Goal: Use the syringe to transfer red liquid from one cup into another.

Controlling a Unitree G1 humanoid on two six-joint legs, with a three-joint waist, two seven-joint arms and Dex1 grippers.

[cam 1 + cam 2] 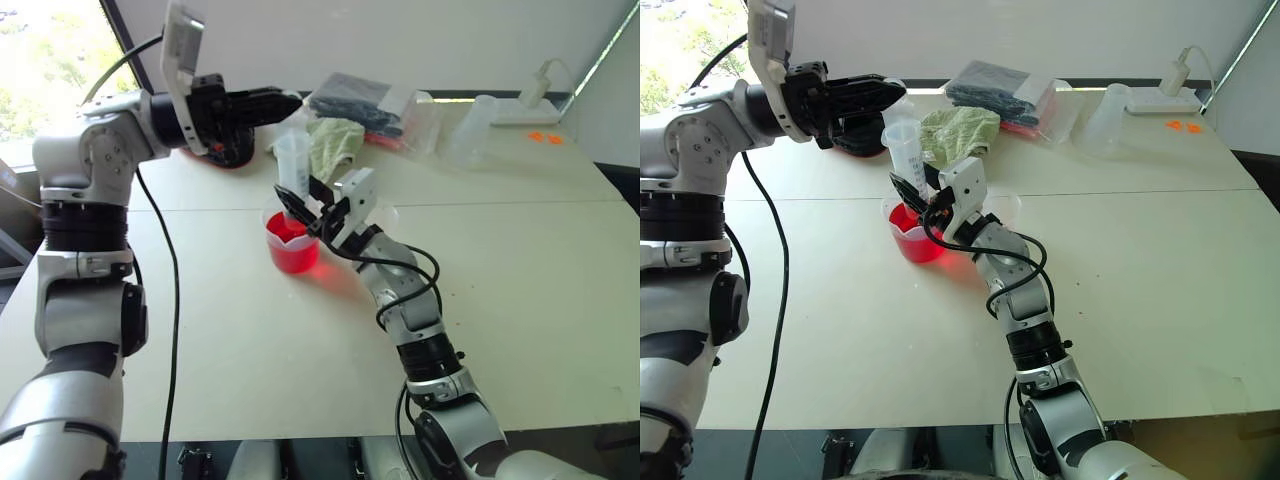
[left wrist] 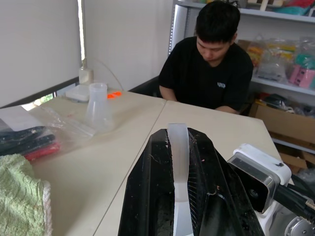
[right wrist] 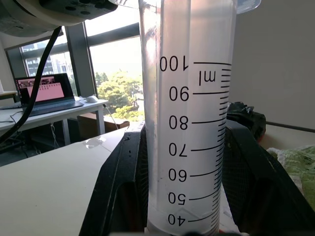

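The syringe [image 1: 293, 160] stands upright over the wide spouted cup [image 1: 292, 245], which holds red liquid [image 1: 293, 257]; its lower end dips into the cup. My right gripper [image 1: 302, 205] is shut on the clear barrel, whose ml scale [image 3: 189, 123] runs between the black fingers [image 3: 123, 191]. Up at the syringe's top, my left gripper [image 1: 285, 103] is shut on the pale plunger rod [image 2: 178, 162]. A clear cup rim [image 1: 1005, 207] shows behind my right wrist, mostly hidden; I cannot tell what it holds.
A green cloth [image 1: 335, 140], a plastic bag of dark items [image 1: 365, 105], a clear conical flask and a white power strip [image 1: 530, 105] lie at the table's back. A red and black object [image 1: 225, 155] sits under my left hand. A person [image 2: 211, 64] sits at the table's right end.
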